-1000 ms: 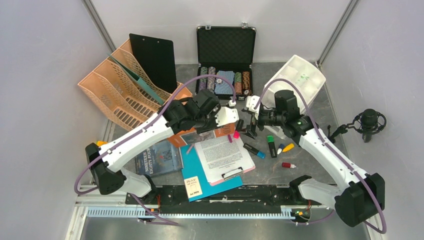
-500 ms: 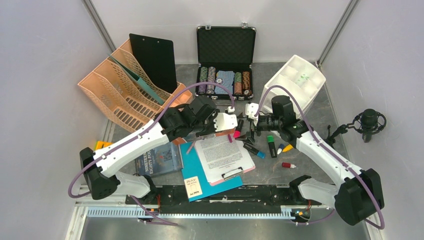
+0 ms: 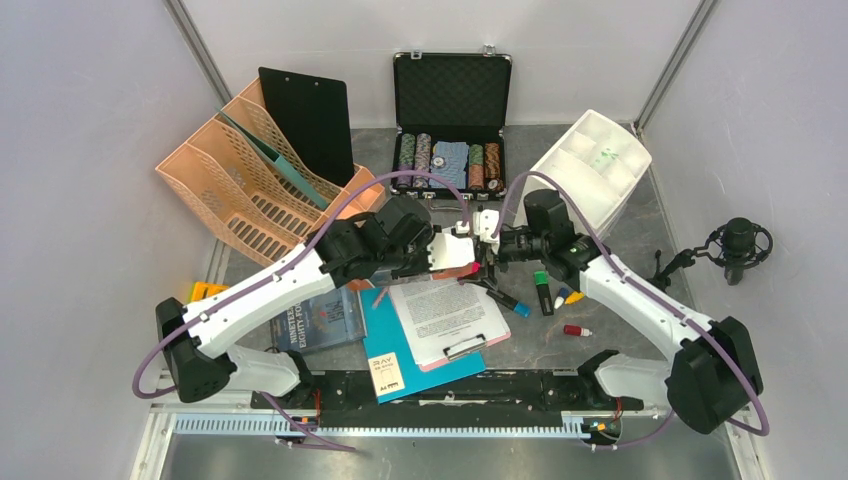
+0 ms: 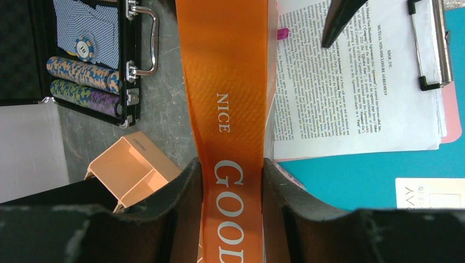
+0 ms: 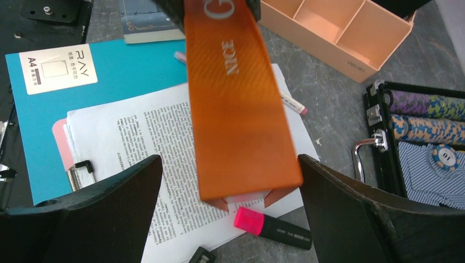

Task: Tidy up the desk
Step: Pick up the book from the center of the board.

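Observation:
An orange book with "NICE" and "GOOD" on its spine hangs above the desk, clamped between the black fingers of my left gripper. In the right wrist view the book's free end reaches between the wide-open fingers of my right gripper, and neither finger touches it. In the top view the two grippers meet nose to nose over the middle of the desk, the left gripper and the right gripper. Most of the book is hidden there.
Below the book lie a pink clipboard with printed paper, a teal folder, a dark book and a pink highlighter. More markers lie to the right. At the back stand a peach file rack, an open chip case and a white organiser.
My right arm has swung left toward the left gripper, so its open fingers now flank the book's end. The left gripper has shifted slightly nearer with the book.

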Controlling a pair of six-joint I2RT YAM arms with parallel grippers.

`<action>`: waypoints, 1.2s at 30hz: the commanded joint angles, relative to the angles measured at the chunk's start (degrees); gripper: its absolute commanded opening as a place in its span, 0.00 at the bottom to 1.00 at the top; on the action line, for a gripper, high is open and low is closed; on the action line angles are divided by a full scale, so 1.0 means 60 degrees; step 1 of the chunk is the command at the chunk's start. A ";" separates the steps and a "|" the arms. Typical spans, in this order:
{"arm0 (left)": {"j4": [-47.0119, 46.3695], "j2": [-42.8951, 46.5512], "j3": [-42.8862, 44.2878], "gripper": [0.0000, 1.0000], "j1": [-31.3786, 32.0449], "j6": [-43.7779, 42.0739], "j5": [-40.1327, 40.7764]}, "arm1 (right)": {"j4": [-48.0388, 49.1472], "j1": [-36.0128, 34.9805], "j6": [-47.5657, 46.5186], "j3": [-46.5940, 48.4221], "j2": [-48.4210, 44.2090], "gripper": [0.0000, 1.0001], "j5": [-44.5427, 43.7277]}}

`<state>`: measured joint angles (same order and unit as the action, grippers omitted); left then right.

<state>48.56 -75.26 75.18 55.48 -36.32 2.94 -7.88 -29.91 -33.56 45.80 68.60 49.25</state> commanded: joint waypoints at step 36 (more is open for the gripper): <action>0.0572 0.2205 -0.1748 1.00 -0.1564 -0.1312 -0.0358 | -0.2923 0.0291 -0.3016 0.1707 0.0566 0.00 -0.0442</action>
<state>50.46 -62.85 66.17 48.21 -40.40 2.61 -22.90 -29.17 -48.36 53.10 72.90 47.33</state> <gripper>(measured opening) 0.994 0.497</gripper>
